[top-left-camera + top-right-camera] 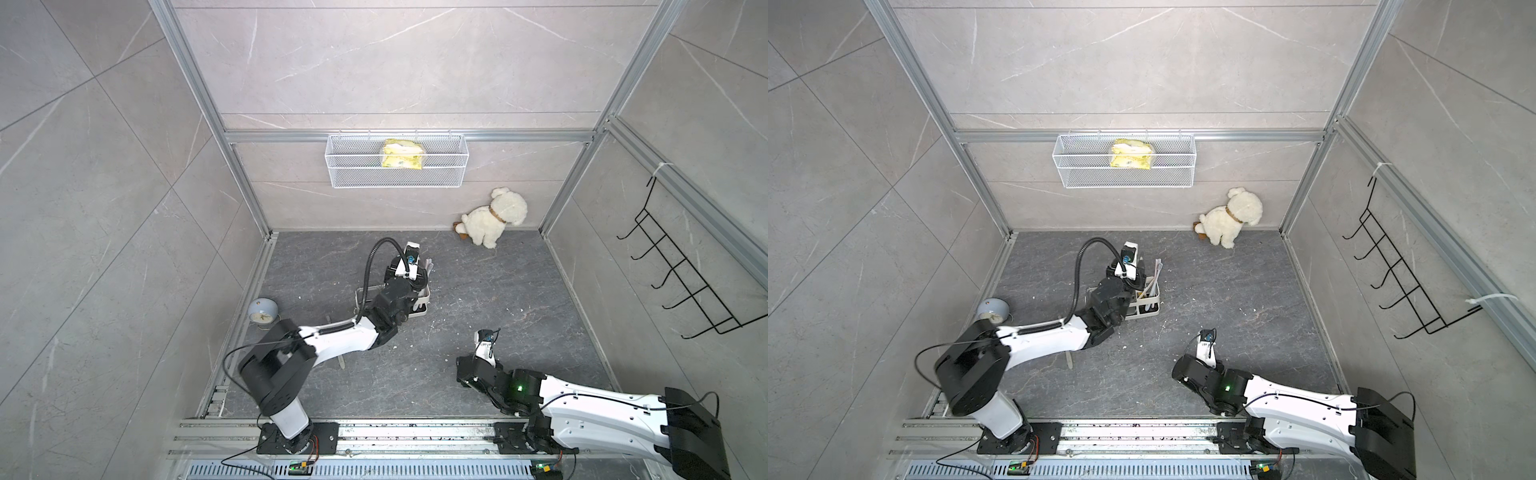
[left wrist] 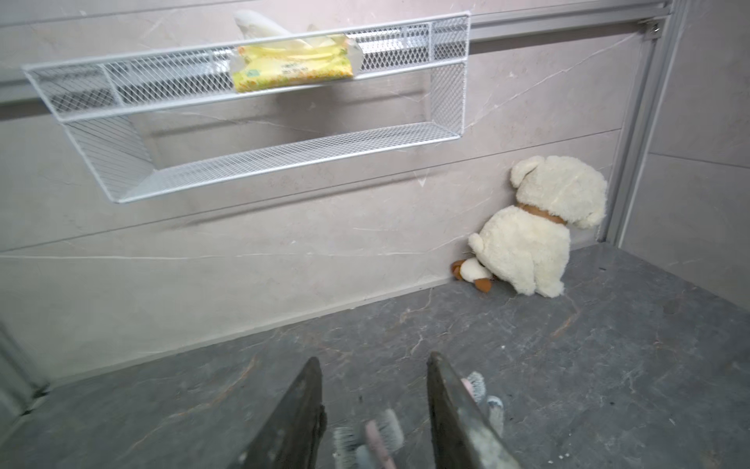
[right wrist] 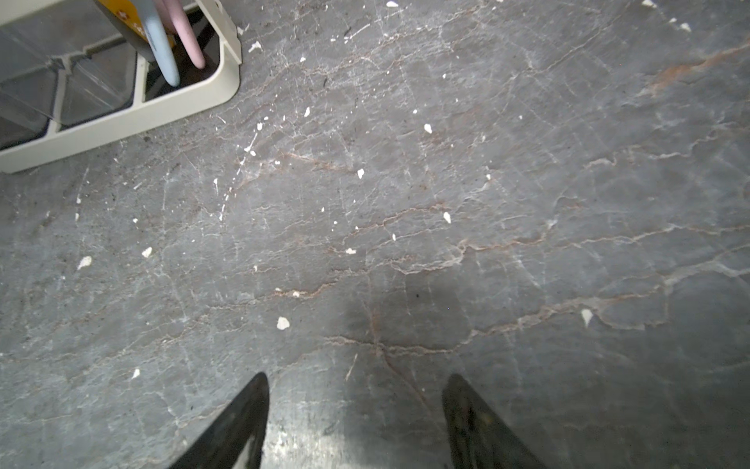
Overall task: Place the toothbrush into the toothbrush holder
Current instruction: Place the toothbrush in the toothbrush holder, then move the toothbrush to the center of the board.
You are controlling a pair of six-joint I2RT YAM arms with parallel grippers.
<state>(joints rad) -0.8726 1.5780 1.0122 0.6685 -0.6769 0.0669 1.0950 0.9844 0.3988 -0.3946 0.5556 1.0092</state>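
The toothbrush holder [image 1: 1151, 311] is a white oblong caddy on the dark floor, half hidden under my left arm in both top views [image 1: 423, 311]. Several toothbrushes [image 1: 1157, 272] stand upright in its end compartment. My left gripper [image 2: 373, 359] hovers right over them with its jaws apart. A pink-necked toothbrush [image 2: 379, 436] rises between the fingers and touches neither. Two more brush heads [image 2: 475, 385] show beside one finger. The right wrist view shows the holder [image 3: 121, 117] with a blue handle [image 3: 162, 52] and a pink handle [image 3: 190, 40] inside. My right gripper [image 3: 355, 379] is open over bare floor.
A white wire basket [image 1: 397, 166] with a yellow pack [image 1: 403, 154] hangs on the back wall. A plush dog [image 1: 494, 218] sits in the far right corner. A blue clock [image 1: 262, 311] stands by the left wall. A pale slim object [image 1: 343, 361] lies under my left arm. A black hook rack [image 1: 681, 270] hangs on the right wall.
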